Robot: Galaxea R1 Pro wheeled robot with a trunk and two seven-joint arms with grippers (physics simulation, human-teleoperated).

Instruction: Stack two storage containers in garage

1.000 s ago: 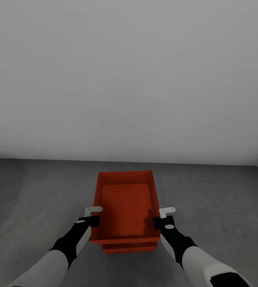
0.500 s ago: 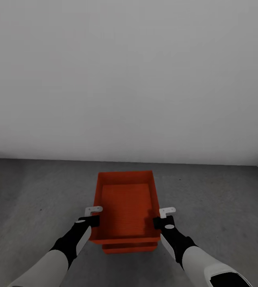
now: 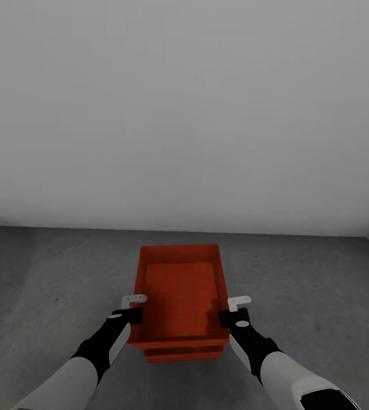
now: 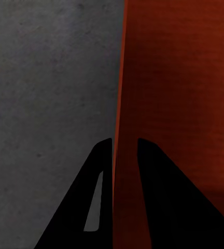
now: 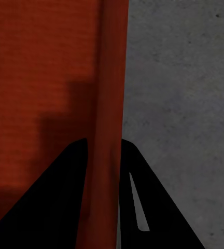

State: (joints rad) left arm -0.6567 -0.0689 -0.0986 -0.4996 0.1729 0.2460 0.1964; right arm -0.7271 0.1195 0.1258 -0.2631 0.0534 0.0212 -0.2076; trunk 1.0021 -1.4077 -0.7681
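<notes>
No legible text on anything.

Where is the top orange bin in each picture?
Head view: the top red-orange open plastic bin sits low centre, between both hands.
Left wrist view: its wall runs between the fingers.
Right wrist view: its rim runs between the fingers.
Shared landmark: the grey concrete floor.

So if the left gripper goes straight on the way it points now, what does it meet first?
The left gripper already straddles the upper container's side wall, so that wall stays between its fingers. Beyond it, probably the concrete floor; depth is unclear.
</notes>
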